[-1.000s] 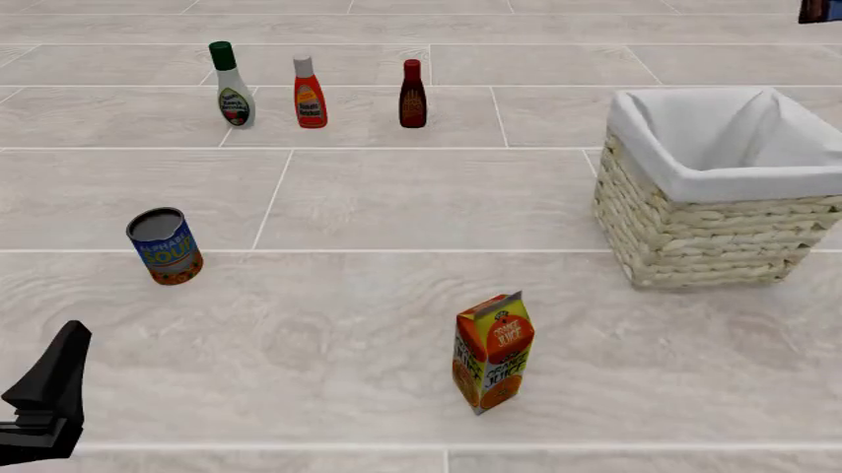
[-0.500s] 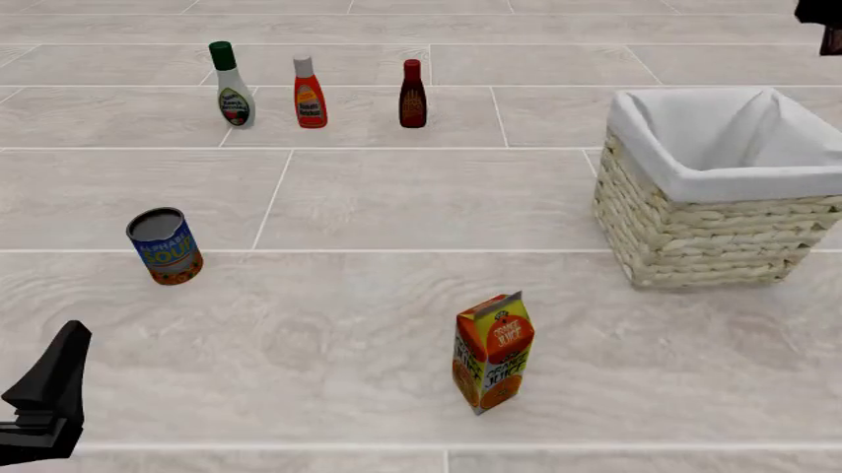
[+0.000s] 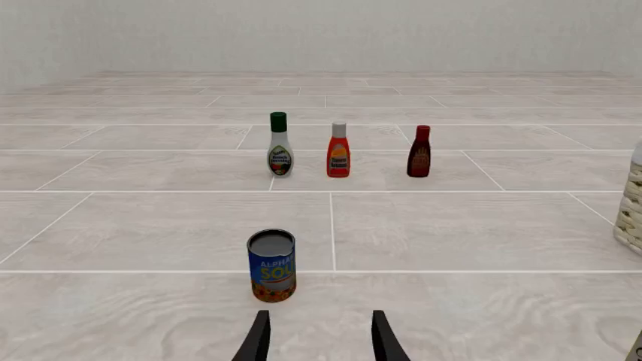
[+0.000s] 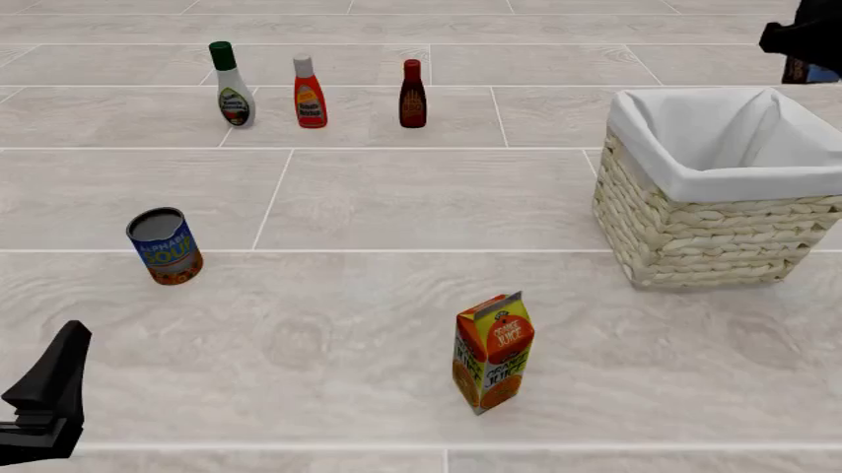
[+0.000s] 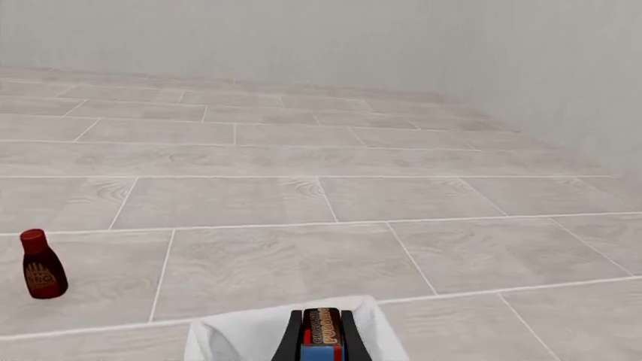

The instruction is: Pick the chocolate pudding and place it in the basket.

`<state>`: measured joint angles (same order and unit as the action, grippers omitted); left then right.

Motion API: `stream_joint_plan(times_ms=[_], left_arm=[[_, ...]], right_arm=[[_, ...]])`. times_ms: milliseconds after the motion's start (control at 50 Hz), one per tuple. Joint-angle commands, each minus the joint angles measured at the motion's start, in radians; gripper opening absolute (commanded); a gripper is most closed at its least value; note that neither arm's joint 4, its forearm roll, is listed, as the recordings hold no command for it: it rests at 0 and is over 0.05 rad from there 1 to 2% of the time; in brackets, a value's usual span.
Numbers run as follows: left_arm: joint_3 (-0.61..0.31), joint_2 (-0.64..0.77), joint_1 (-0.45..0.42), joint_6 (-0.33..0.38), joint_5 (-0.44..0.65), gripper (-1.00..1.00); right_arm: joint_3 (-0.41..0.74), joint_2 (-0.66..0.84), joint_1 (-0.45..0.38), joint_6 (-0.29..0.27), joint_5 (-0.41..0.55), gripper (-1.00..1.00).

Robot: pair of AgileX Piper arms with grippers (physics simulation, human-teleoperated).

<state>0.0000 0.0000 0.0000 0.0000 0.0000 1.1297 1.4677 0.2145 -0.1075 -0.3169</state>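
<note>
The chocolate pudding [image 5: 323, 336], a small box with a brown, red and blue face, sits between the fingers of my right gripper [image 5: 321, 344], which is shut on it. In the front view that gripper [image 4: 803, 57] hangs at the far right, above and just behind the basket [image 4: 711, 232], with a sliver of the pudding [image 4: 799, 71] showing under it. The basket's white liner [image 5: 233, 337] lies right below the box in the right wrist view. My left gripper [image 4: 46, 399] is low at the near left, open [image 3: 319, 344] and holding nothing.
A blue-and-orange tin can [image 4: 165, 246] stands at the left, ahead of my left gripper. An orange juice carton [image 4: 494, 352] stands near the front middle. Three bottles line the far side: a green-capped one [image 4: 232, 85], an orange one [image 4: 310, 93] and a dark red one [image 4: 413, 95].
My right gripper has come further into the front view from the far right corner, moving left and toward the basket with the pudding. The left arm has not moved.
</note>
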Motion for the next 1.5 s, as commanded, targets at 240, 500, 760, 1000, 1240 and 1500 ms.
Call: stream_joint_plan(times_ms=[240,500,760,1000,1240,1500], left_arm=[[0.000,0.000,0.000,0.000,0.000,1.00],[0.000,0.000,0.000,0.000,0.000,1.00],[0.000,0.000,0.000,0.000,0.000,1.00],[0.000,0.000,0.000,0.000,0.000,1.00],[0.000,0.000,0.000,0.000,0.000,1.00],[0.000,0.000,0.000,0.000,0.000,1.00]], right_arm=[[0.043,0.111,-0.006,0.035,-0.035,-1.00],[0.088,0.168,-0.017,0.055,-0.014,-1.00],[0.107,0.195,-0.024,0.054,-0.009,-1.00],[0.133,0.234,-0.026,0.064,0.013,-1.00],[0.123,0.242,-0.019,0.056,0.007,-1.00],[0.119,0.243,-0.014,0.051,0.010,-1.00]])
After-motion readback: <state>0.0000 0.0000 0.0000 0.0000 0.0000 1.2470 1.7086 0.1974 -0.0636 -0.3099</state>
